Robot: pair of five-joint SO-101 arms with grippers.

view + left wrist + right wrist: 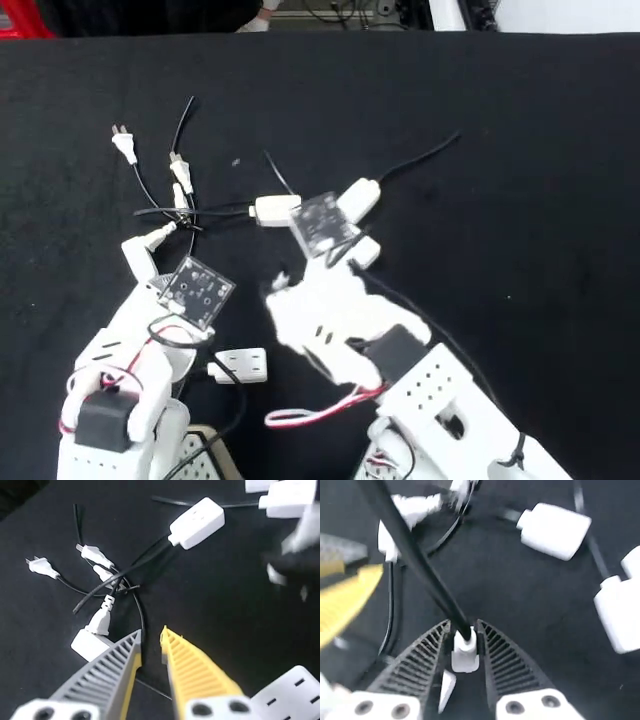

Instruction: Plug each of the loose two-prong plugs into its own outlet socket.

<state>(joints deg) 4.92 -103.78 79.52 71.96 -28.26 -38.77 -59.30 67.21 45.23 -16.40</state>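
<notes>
Mid-table (520,150), the right gripper (464,626) is clamped on a white plug (465,659) at its cord end, likely to steer it toward an outlet socket (552,530). The left gripper (150,633) holds nothing, its fingers apart, facing loose plugs (42,567) toward the far-left corner.

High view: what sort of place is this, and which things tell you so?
Likely a robotics lab bench: two white robot arms, a black-covered table, and loose plugs and sockets set out for practice.

The plug (465,656) and outlet socket (196,522) are smooth white plastic, the tablecloth (520,150) matt black fabric.
</notes>
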